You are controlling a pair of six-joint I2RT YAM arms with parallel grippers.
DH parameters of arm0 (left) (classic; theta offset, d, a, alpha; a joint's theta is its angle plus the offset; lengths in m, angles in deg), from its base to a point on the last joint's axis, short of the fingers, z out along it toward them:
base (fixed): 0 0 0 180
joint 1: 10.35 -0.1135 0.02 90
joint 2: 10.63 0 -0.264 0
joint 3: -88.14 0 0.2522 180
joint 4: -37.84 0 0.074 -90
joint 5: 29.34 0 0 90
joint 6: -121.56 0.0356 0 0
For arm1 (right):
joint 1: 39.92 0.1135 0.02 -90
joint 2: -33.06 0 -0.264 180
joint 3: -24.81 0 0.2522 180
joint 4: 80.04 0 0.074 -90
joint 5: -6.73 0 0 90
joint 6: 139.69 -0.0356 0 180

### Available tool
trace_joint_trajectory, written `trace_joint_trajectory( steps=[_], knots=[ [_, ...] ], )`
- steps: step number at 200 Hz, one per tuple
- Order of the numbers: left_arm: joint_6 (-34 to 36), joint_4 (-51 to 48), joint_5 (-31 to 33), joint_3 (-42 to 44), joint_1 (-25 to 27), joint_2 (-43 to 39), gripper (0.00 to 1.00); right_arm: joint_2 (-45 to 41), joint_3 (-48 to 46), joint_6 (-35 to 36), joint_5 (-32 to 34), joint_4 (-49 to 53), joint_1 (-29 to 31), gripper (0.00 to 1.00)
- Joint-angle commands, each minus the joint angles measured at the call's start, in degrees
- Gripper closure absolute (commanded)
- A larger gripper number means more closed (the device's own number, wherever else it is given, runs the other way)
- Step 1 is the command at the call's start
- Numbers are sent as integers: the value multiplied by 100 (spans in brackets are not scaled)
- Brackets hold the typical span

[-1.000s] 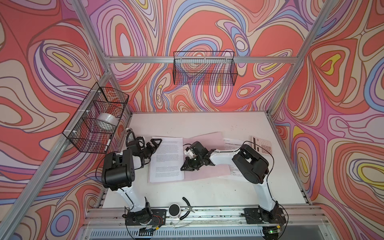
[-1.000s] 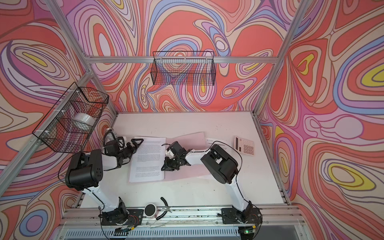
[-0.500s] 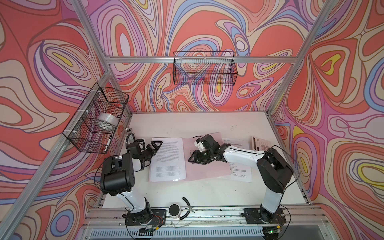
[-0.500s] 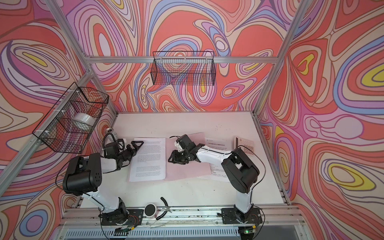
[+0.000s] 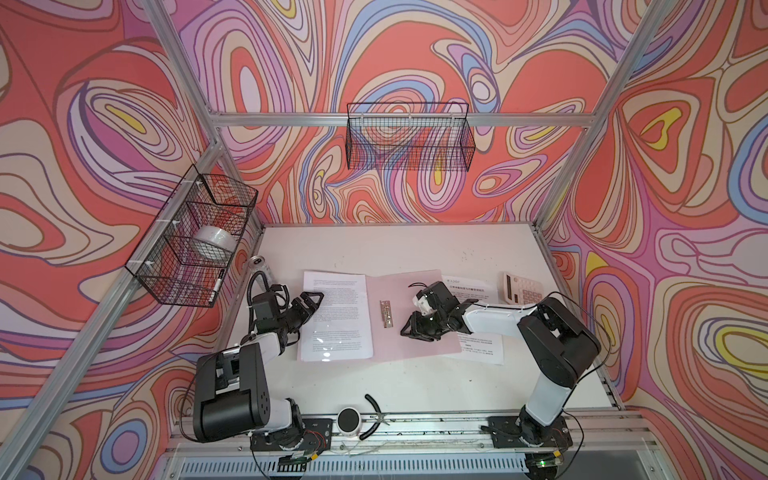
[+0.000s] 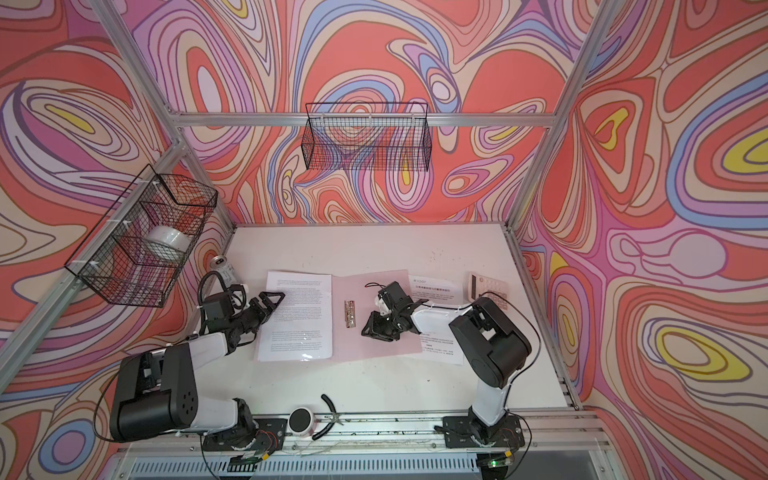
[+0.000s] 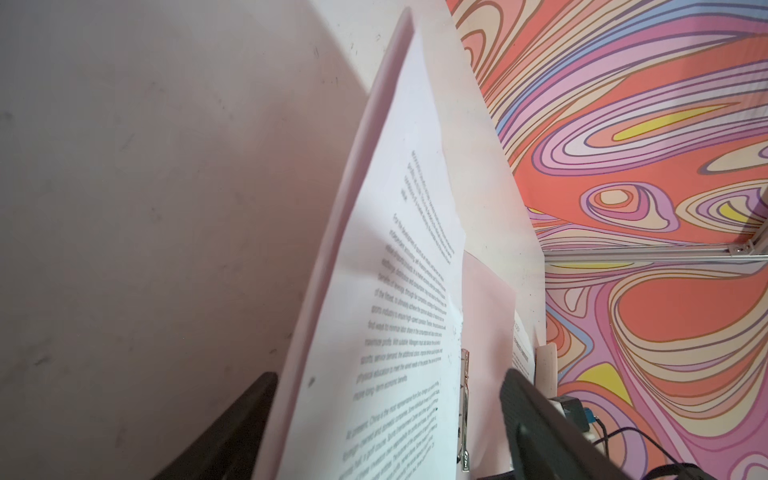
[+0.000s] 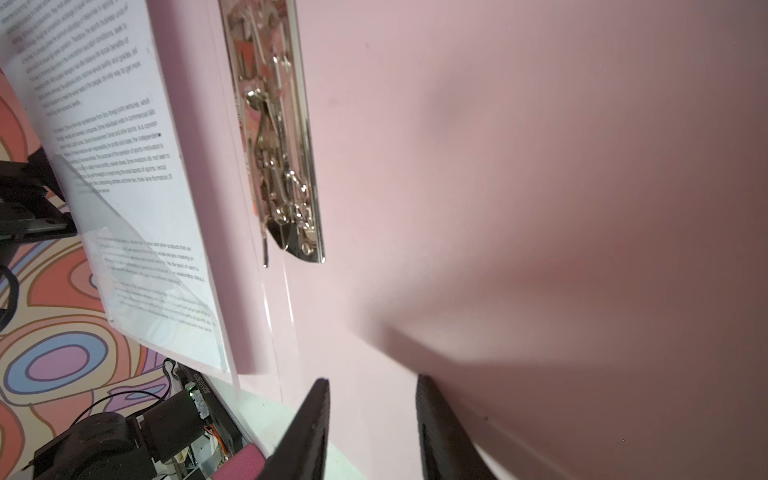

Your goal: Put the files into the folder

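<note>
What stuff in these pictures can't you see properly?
- Words on the sheet lying on the open folder: too small to read in both top views.
- Second sheet: middle hidden by the right arm in both top views.
- Calculator keys: too small in both top views.
- White thing in the wire basket: behind mesh in both top views; cannot tell what.

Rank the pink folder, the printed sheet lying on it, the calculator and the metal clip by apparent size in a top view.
1. pink folder, opened flat
2. printed sheet, covering roughly one leaf
3. calculator
4. metal clip
All lie flat at similar distance, so the order holds.
</note>
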Motion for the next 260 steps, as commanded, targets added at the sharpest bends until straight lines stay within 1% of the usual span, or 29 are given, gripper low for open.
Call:
trace_joint_trajectory(
  steps=[1, 32, 48, 67, 88, 97, 103, 114, 119, 141, 145, 148, 154, 179, 193, 226, 234, 250, 260],
  knots=[
    [-84, -145, 6, 264, -1, -285, 21, 195, -131, -173, -94, -273, 16, 65],
    [-73, -617, 200, 577, 4, -1034, 26, 239, -247, -276, -106, -370, 16, 67],
    [-32, -1025, 456, 702, 0, -1640, 26, 287, -323, -373, -150, -494, 21, 67],
    [-15, -1554, 745, 811, -4, -2416, 30, 306, -398, -453, -185, -603, 16, 68],
    [23, -2056, 1024, 861, -2, -3204, 40, 281, -461, -490, -182, -656, 16, 68],
    [21, -2123, 1082, 901, 4, -3402, 50, 284, -454, -484, -178, -636, 16, 68],
    [14, -2120, 1088, 931, -2, -3459, 58, 271, -453, -467, -188, -634, 16, 68],
    [22, -2098, 1047, 934, 1, -3430, 75, 267, -452, -451, -175, -610, 16, 68],
    [31, -2098, 1017, 913, 0, -3372, 80, 262, -448, -455, -173, -608, 16, 69],
    [34, -1919, 796, 859, 0, -3013, 90, 275, -448, -455, -186, -619, 16, 69],
    [41, -1890, 767, 848, -5, -2960, 92, 279, -442, -455, -192, -622, 16, 69],
    [50, -1875, 750, 839, 3, -2929, 96, 293, -438, -455, -190, -619, 16, 69],
    [58, -1859, 737, 828, 2, -2880, 100, 287, -426, -443, -192, -605, 16, 69],
    [106, -1772, 749, 795, 3, -2837, 100, 175, -226, -215, -25, -268, 16, 69],
    [201, -1801, 860, 767, -4, -2903, 100, 8, -65, -62, 206, 33, 16, 68],
    [314, -1620, 1050, 782, -2, -3071, 100, -53, 541, 334, 567, 590, 16, 67],
    [339, -1532, 1042, 799, -5, -3081, 100, 3, 688, 391, 598, 625, 16, 67],
    [401, -1465, 1049, 801, -11, -3087, 100, 208, 967, 460, 491, 635, 16, 73],
    [437, -1444, 1049, 806, -18, -3091, 100, 314, 1101, 460, 432, 590, 16, 74]
  ],
)
